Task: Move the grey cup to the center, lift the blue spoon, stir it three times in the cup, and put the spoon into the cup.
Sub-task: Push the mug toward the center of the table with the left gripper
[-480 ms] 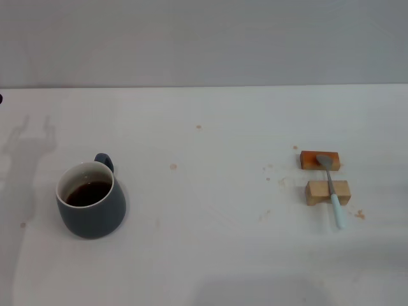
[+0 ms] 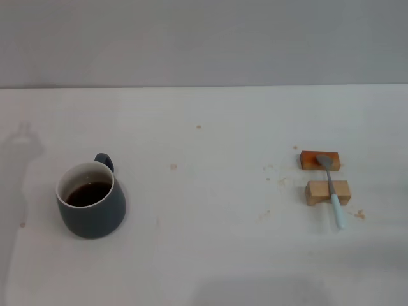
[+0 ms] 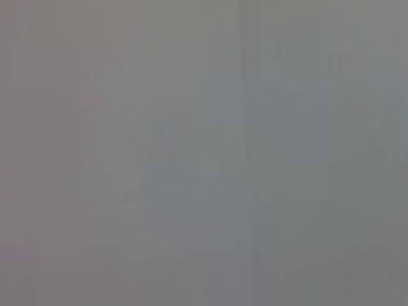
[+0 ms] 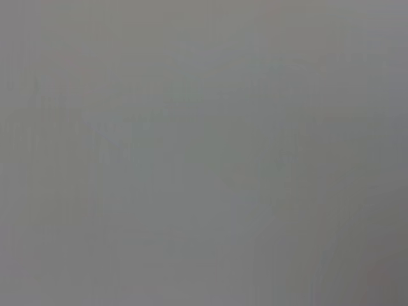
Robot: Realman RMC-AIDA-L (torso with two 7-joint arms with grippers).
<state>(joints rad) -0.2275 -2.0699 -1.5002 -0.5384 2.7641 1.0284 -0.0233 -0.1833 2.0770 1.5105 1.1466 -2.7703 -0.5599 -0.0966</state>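
Grey cup (image 2: 91, 200) sat lower left of head view on white table (image 2: 210, 223), upright, dark liquid inside, small handle facing far side. Blue spoon (image 2: 331, 189) lay mid-right, well apart from cup: metal bowl resting on orange-brown block (image 2: 319, 160), stem across pale wood block (image 2: 327, 192), light-blue handle tip in the air over tabletop. Few small brownish specks near blocks & center. Neither gripper visible in any view, so claw state couldn't be told; both wrist views showed only flat grey
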